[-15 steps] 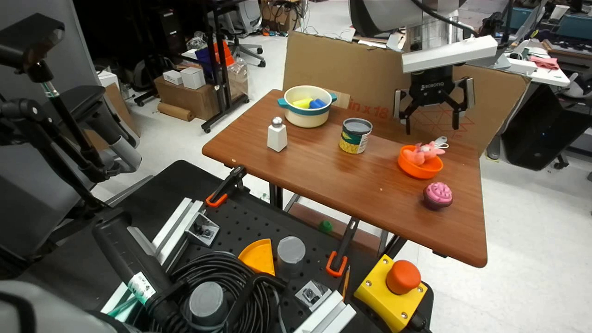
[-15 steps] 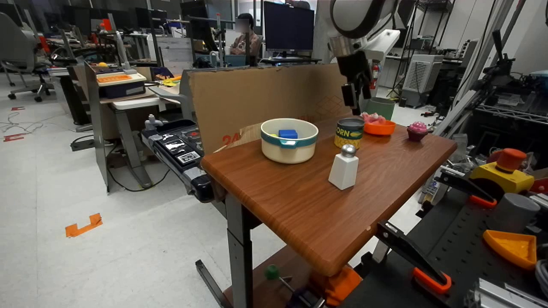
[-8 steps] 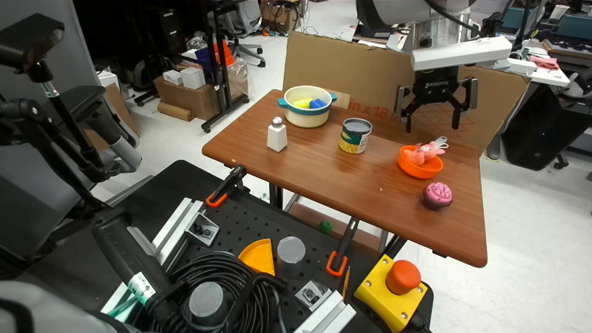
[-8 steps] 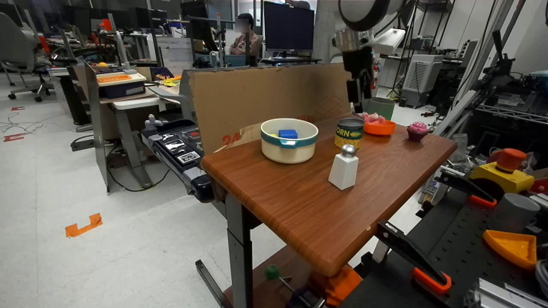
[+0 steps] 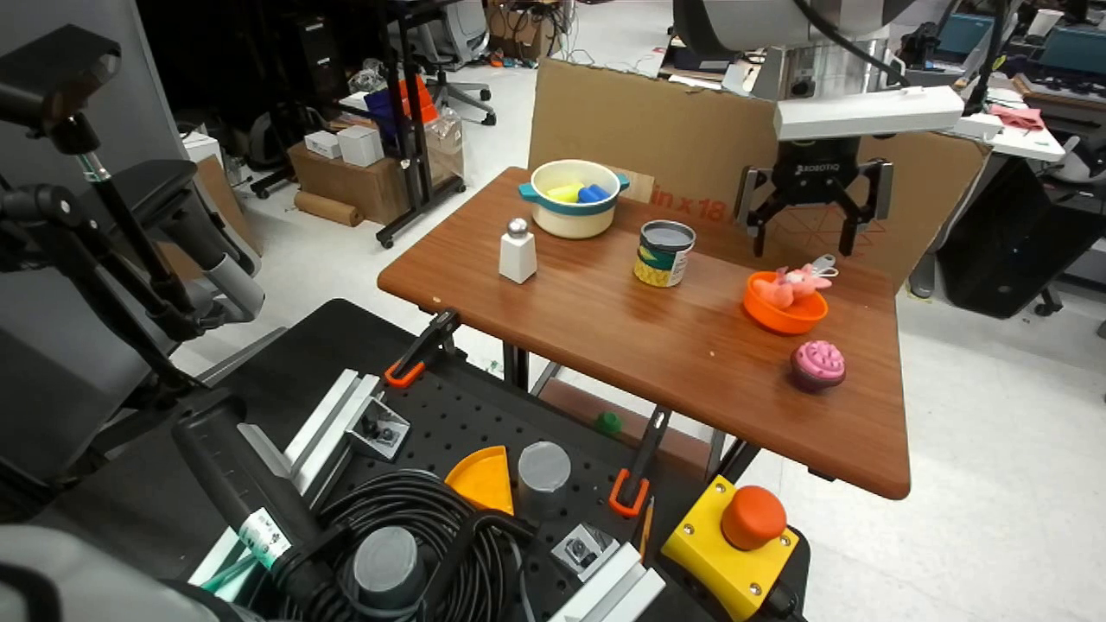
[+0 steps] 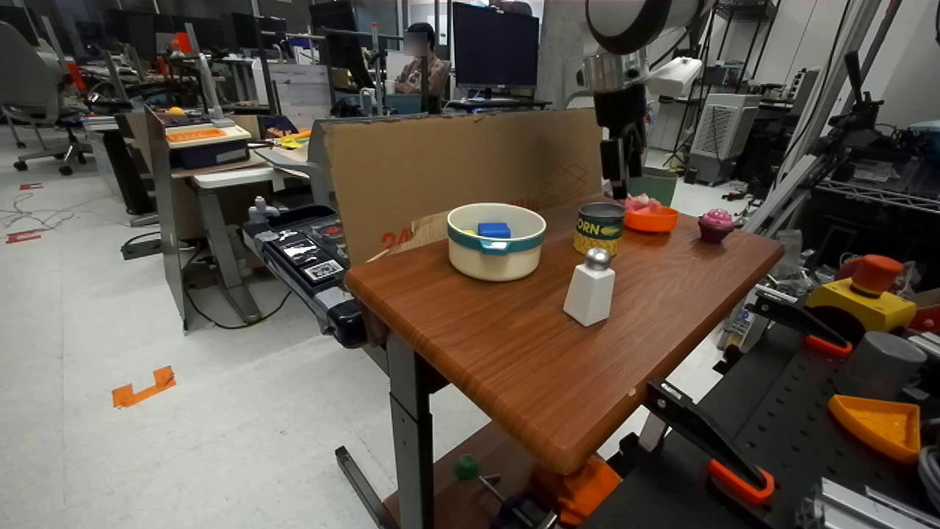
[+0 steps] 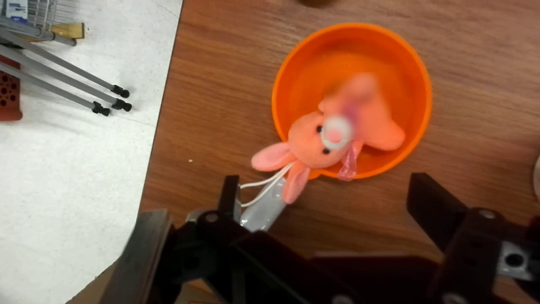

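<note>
The arm appears near 1 o'clock in both exterior views. The wrist is directed downward, with the gripper suspended below it and pointing to 6 o'clock. The jaws are spread wide apart. In the wrist view, the fingers lie toward 7 o'clock and 4 o'clock.

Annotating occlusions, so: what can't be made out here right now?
Pink bunny: body detail lost in a blurred patch, wrist view.
Dark thing: cut off by the top edge, wrist view; identity unclear.
Pale thing: cut off by the right edge, wrist view.
Yellow piece: mostly hidden by the pot, in an exterior view.
Arm: upper part cut off by the top edge, both exterior views.
</note>
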